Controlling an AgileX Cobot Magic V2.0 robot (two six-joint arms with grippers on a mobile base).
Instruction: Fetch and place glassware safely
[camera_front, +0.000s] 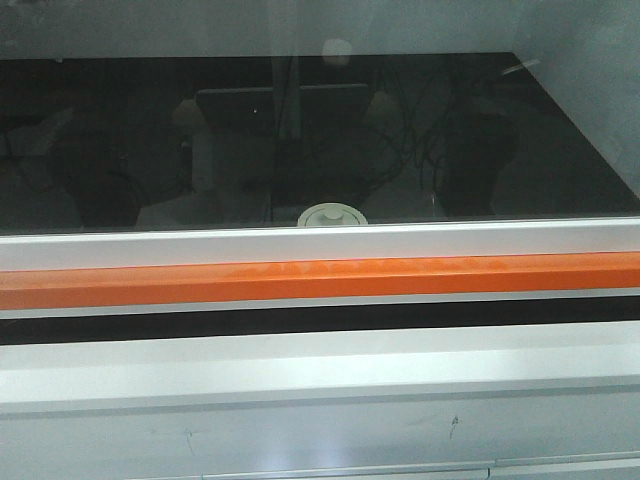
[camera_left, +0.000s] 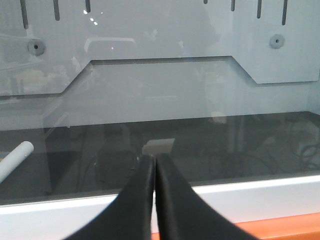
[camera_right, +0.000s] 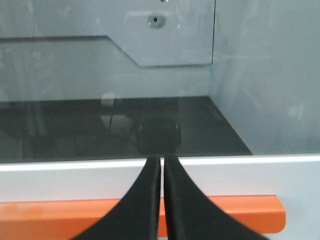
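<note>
Glass jar (camera_front: 332, 215) is hiding low at six o'clock; left gripper (camera_left: 154, 160) and right gripper (camera_right: 162, 160), pressed together, are outside the sill, clear of it.

Glossy black worktop (camera_front: 560, 130), cream-lidded glass jar (camera_front: 332, 214) at the middle of its near edge.

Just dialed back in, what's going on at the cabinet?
Nothing is held yet. The glass jar, only its cream lid showing above the white sill, sits on the black surface near the front edge. The left gripper and right gripper both point inward from outside the sill, jaws shut and empty.
</note>
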